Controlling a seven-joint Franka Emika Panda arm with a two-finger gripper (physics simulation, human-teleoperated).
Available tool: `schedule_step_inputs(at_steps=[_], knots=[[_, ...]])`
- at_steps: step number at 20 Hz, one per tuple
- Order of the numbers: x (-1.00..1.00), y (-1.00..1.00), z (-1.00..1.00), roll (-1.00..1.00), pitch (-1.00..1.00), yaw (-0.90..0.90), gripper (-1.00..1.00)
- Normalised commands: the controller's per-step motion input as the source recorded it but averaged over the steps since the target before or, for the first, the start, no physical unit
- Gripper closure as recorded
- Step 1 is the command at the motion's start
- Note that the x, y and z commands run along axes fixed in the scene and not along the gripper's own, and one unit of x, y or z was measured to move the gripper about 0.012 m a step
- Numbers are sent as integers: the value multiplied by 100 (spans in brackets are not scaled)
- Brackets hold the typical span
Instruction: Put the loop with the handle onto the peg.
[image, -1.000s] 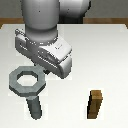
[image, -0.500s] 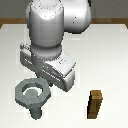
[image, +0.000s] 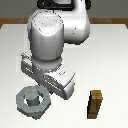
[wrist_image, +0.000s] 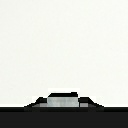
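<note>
Though hard to call finished from these views, looks close to done. At lower left of the exterior view: ring (image: 20, 102) held up off the white table (image: 115, 60), octagonal outline plain, hole not open but filled by a paler gray round top, taken to be the peg (image: 33, 99). Judged therefore as threaded over the peg, or at least sitting around it; not yet fully down to the table. No sign of the stubby handle, perhaps hidden under the white hardware beside it. Just right of the ring and a little higher, at centre frame: gripper (image: 52, 82), a slanted white bar under the bulky arm (image: 47, 40), its near end just beside the ring's upper right edge, possibly touching. Fingers below the bar, holding the ring. Low centre of the wrist view: a small pale gray slab (wrist_image: 62, 100) flanked by dark slopes above a black band; too blurred to name, maybe the ring's handle, maybe part of the gripper. Farther right, at lower right of the exterior view: brown wooden block (image: 95, 104), upright, well apart from ring and gripper, no part in the job. Left to do, by this reading: lower the ring until seated, let go, lift clear without dragging the ring off.
</note>
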Motion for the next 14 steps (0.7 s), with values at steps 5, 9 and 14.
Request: schedule_step_inputs(at_steps=[5, 9, 14], knots=[[0, 0, 0, 0, 0, 0, -100], [0, 0, 0, 0, 0, 0, -100], [0, 0, 0, 0, 0, 0, -100]])
